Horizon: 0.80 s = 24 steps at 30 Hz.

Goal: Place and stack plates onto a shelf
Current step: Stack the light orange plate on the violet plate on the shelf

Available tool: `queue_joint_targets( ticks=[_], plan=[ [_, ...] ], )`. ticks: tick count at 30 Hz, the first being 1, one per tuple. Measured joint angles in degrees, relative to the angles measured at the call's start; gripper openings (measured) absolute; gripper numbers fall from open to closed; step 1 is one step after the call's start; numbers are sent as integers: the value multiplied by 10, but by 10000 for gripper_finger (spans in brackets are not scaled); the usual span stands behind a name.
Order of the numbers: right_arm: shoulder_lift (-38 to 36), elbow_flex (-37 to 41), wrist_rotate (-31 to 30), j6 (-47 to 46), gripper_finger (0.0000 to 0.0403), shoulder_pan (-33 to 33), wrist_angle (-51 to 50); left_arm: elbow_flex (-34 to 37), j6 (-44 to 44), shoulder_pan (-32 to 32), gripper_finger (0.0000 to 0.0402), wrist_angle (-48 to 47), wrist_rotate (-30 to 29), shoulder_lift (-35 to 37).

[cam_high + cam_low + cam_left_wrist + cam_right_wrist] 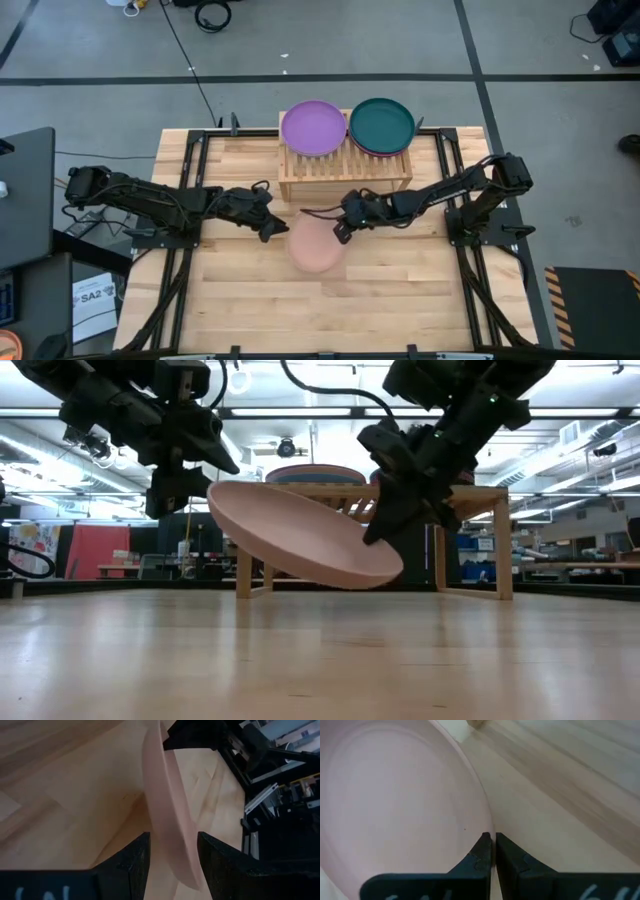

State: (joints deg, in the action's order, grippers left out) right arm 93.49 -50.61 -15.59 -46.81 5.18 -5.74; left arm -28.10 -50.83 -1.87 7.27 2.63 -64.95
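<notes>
A peach plate (318,245) hangs tilted above the table in front of the shelf (345,168), a low bamboo rack at the table's far edge. A purple plate (314,127) lies on the shelf's left half. A dark teal plate (381,124) lies on its right half, on top of another plate whose purplish rim shows. My right gripper (343,233) is shut on the peach plate's far right rim. My left gripper (172,837) is open, one finger on either side of the plate's left rim (180,860). My right gripper pinches the peach plate's rim (489,827) between its two fingers, one finger on the hollow upper face and one underneath. The fingers slant down from the table's right. The plate is clear of the table, its left edge (215,490) high and its right edge (390,572) low. My left gripper has the plate's left rim between its open fingers (215,865); whether they touch it I cannot tell.
Black frame rails (185,190) run along the table's left and right sides by the arm bases. Bare wooden tabletop (320,310) lies between the plate and the near edge. The shelf's legs (245,570) stand just behind the plate.
</notes>
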Motion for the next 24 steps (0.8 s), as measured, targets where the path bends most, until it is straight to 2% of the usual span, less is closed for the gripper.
queue_joint_targets(
  ticks=[14,24],
  plan=[
    [0,0,0,-2,16,-12,26,0,0,0,167,-10,-5,0],
    [0,0,0,3,16,-12,40,0,0,0,131,-21,-5,0]
  ],
)
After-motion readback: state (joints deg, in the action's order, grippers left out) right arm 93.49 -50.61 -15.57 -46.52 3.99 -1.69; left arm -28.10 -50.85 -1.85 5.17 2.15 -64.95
